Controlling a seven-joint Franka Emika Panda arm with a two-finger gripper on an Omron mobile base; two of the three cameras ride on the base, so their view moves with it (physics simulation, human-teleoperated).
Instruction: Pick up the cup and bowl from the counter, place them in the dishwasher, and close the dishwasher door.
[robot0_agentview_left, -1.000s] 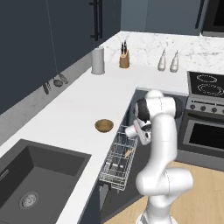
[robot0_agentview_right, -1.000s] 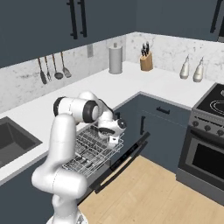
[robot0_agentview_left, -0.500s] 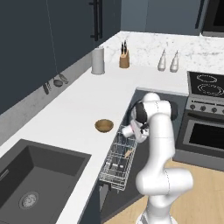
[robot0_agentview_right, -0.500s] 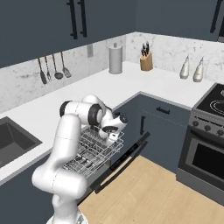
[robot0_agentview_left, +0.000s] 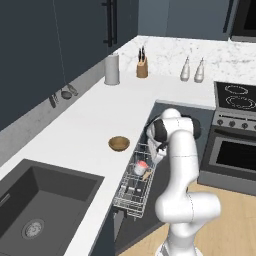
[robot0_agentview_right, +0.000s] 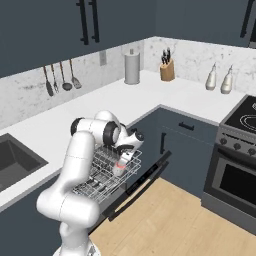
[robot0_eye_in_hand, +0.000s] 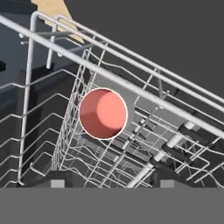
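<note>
The cup (robot0_eye_in_hand: 103, 113) is sitting in the dishwasher's pulled-out wire rack (robot0_agentview_left: 134, 186), red top facing up at the hand camera. The tool (robot0_agentview_left: 152, 153) is hovering just above it with its two dark fingertips (robot0_eye_in_hand: 56, 179) standing apart on either side, gripping nothing. The brown bowl (robot0_agentview_left: 119, 143) is resting on the white bench (robot0_agentview_left: 75, 130), close to the edge beside the rack. The dishwasher door (robot0_agentview_right: 137, 184) is hanging open below the rack.

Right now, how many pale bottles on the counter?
2: both pale bottles stand side by side on the counter at the back wall by the stove, left one, right one. None seem hidden.
</note>
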